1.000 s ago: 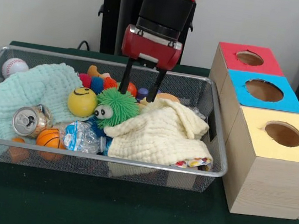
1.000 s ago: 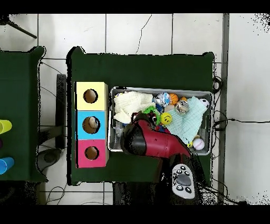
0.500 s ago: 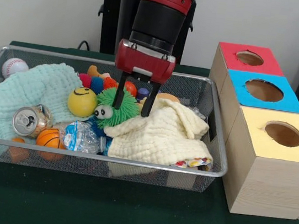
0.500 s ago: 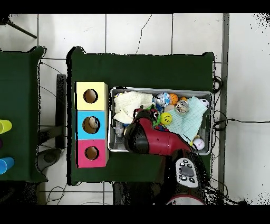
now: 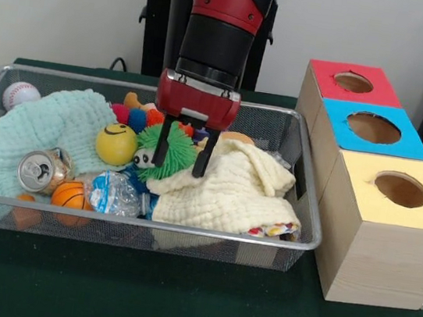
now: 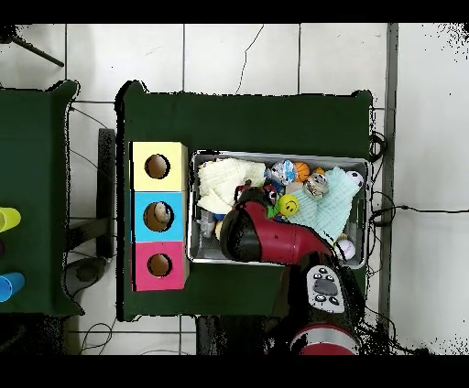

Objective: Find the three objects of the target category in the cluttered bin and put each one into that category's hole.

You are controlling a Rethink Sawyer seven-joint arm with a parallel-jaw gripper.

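Observation:
The silver wire-mesh bin [image 5: 186,230] [image 6: 359,165] sits on the green table. One crushed clear bottle with a blue label [image 5: 117,193] [image 6: 280,171] lies at the bin's front, between an orange ball and a pale yellow cloth. No other bottle shows. My gripper [image 5: 179,160] hangs open in the bin's middle, one finger over the green spiky ball [image 5: 163,154], the other over the yellow cloth's edge. In the overhead view the arm [image 6: 266,238] partly hides the gripper.
Three boxes with holes stand beside the bin: red [image 5: 353,82] [image 6: 159,265], blue [image 5: 373,128] [image 6: 158,215], yellow [image 5: 401,190] [image 6: 157,167]. The bin also holds a yellow cloth [image 5: 227,188], a mint cloth [image 5: 38,130], a can [image 5: 39,171], a smiley ball [image 5: 116,143], and a baseball [image 5: 19,94].
My gripper has come down and slightly toward the bin's front, from above the toys to just over the green spiky ball and the yellow cloth's edge. The objects in the bin have not moved.

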